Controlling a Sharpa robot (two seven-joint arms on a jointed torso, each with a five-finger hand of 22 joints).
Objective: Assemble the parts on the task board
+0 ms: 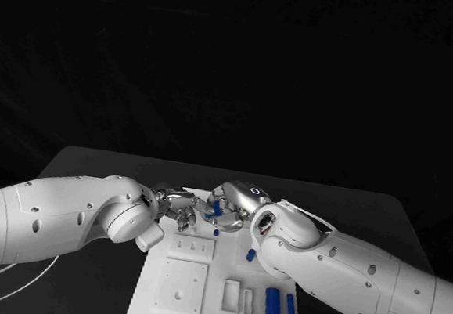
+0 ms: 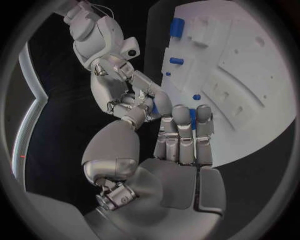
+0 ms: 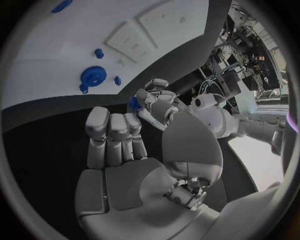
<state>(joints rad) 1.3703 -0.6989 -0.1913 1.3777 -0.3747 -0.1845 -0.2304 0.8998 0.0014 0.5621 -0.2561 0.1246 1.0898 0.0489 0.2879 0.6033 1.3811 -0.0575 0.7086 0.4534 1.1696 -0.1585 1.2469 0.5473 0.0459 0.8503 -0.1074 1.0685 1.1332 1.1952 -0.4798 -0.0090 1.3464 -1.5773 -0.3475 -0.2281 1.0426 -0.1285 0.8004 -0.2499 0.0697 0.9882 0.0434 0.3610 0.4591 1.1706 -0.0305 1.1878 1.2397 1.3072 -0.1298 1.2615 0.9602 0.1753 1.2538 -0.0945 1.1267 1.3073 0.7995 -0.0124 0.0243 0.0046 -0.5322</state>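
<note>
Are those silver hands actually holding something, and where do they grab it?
A small blue part sits between the right hand fingertips; the left hand meets it. Which end is gripped cannot be told.

We see two bulky white arms, the left arm (image 1: 48, 215) and the right arm (image 1: 374, 281), with smooth rounded shells dotted with small dark screw holes. Each ends in a silver metallic hand, the left hand (image 2: 165, 150) and the right hand (image 3: 134, 155), built of segmented grey fingers and flat palm plates. Thin white cables loop beside the left arm.
</note>
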